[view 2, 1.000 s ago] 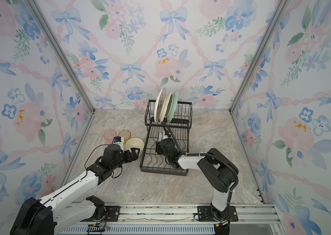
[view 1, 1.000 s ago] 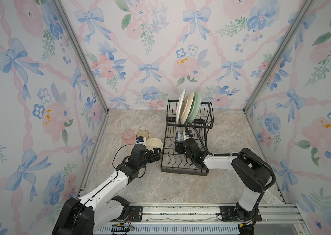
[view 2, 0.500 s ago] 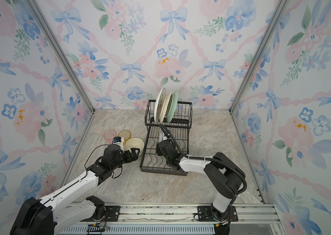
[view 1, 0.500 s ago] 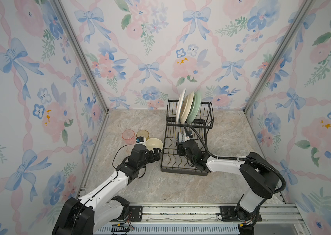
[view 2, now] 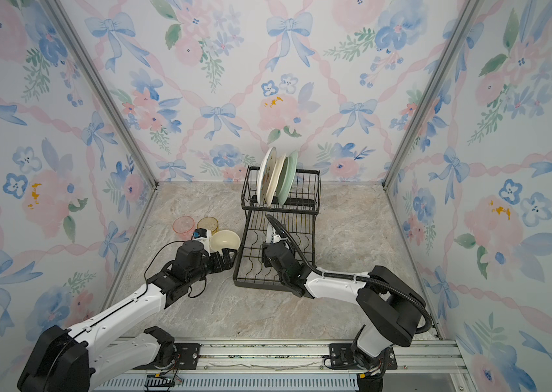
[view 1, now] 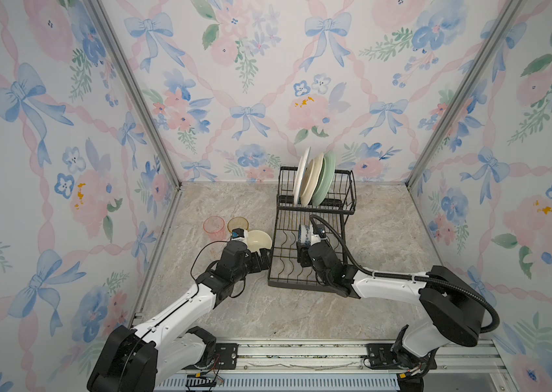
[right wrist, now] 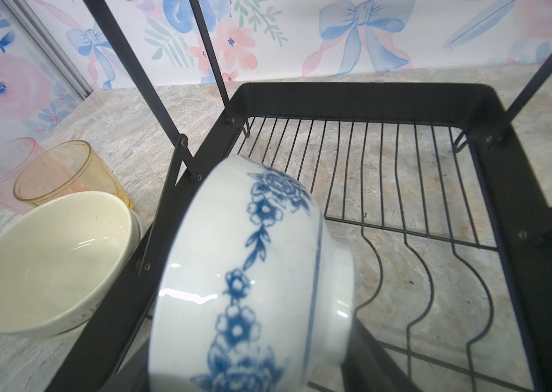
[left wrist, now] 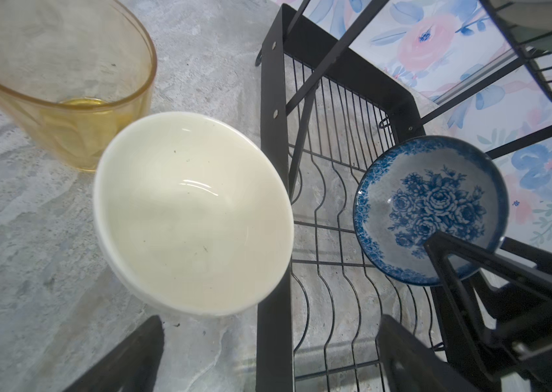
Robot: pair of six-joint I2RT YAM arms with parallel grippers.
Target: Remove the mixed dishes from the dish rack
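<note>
Holding entry: right gripper (view 1: 304,252) clamped on the blue-and-white patterned bowl (view 1: 305,235), which is tipped on edge over the lower tray of the dish rack (view 1: 301,285), centre frame in a top view. Left gripper (view 1: 263,260), jaws spread wide, sits just below the cream bowl (view 1: 259,238), which stands on the tabletop (view 1: 386,237) left of the rack. Pink tumbler (view 1: 214,226) and yellow tumbler (view 1: 238,224) stand upper left of it. White plate (view 1: 301,176), cream plate (view 1: 311,180) and pale green plate (view 1: 324,178) stand on edge in the raised basket.

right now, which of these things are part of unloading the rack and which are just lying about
Job: dish rack; white plate; cream plate; pale green plate; blue-and-white bowl; cream bowl; yellow tumbler; pink tumbler.
Just there: marble tabletop; floral walls; front rail.
</note>
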